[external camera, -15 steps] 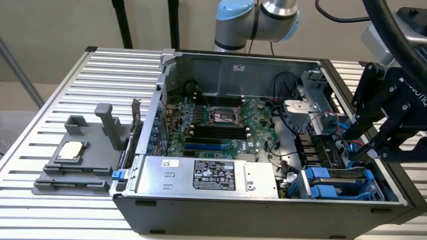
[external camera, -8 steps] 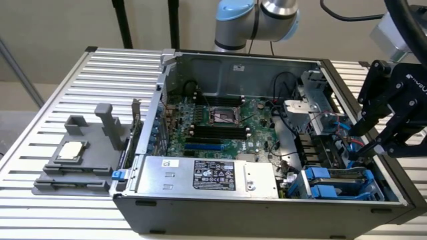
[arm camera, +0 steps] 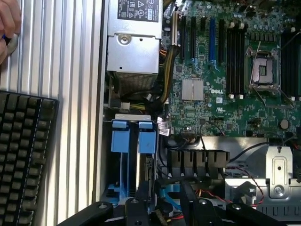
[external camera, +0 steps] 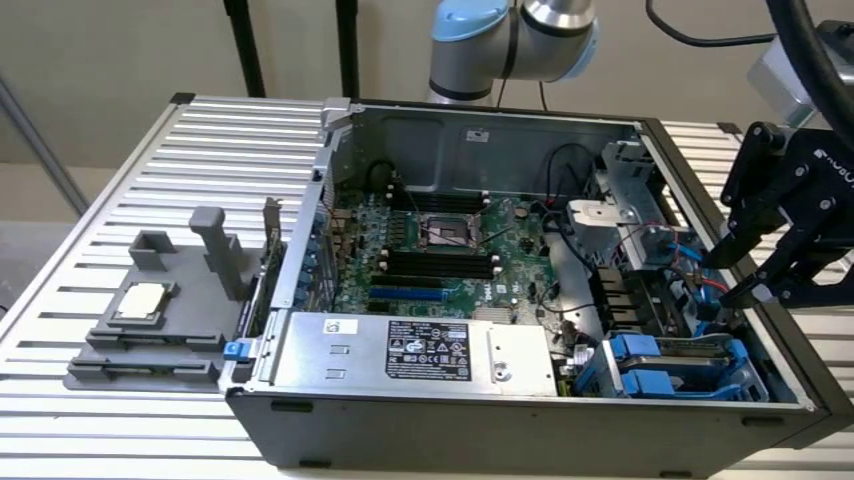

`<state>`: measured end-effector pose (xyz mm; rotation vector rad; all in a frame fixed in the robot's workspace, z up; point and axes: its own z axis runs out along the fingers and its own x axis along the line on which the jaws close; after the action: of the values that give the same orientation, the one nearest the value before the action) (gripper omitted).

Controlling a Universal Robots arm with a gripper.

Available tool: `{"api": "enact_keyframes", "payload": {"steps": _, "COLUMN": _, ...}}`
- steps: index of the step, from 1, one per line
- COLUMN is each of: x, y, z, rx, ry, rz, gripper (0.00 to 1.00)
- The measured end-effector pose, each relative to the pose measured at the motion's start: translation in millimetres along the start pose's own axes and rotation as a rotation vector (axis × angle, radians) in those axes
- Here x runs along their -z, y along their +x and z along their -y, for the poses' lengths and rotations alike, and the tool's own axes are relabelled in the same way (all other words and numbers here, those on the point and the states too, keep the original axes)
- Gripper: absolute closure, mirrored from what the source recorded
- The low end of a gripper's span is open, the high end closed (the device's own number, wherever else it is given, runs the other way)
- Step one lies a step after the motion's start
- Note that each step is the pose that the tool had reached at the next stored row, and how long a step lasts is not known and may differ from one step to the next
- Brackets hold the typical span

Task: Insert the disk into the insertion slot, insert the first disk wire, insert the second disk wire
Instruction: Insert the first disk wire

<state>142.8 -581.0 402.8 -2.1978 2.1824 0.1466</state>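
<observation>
The insertion slot [external camera: 731, 352], a grey-metal bay with blue fittings, sits in the case corner at the exterior view's lower right. Blue carrier handles [arm camera: 146, 137] fill it, and the disk [arm camera: 146, 175] stands on edge inside, its label hidden. My black gripper [external camera: 747, 298] hangs over the case wall just behind the bay. In the wrist view my gripper [arm camera: 162, 207] shows its fingers [arm camera: 136, 208] apart. A blue disk wire [arm camera: 170, 197] loops in the gap beside a small dark part, with room on both sides. Blue wires [external camera: 686, 262] run behind the bay.
The large silver box with a black label [external camera: 400, 350] lies along the case's front wall, next to the motherboard [external camera: 441, 250]. A grey fixture [external camera: 147, 330] sits outside the case at the exterior view's left. A black keyboard [arm camera: 23, 160] and a person's hand [arm camera: 7, 23] are beside the case.
</observation>
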Motion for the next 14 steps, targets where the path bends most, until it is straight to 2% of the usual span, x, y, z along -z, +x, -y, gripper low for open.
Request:
{"api": "enact_keyframes", "payload": {"steps": 8, "x": -15.3, "y": -14.1, "z": 16.0, "rx": 0.000, "ry": 0.0000, "rz": -0.0005, "gripper": 0.60}}
{"api": "enact_keyframes", "payload": {"steps": 14, "x": -26.1, "y": -16.6, "z": 26.2, "rx": 0.000, "ry": -0.0001, "rz": -0.0075, "gripper": 0.60}}
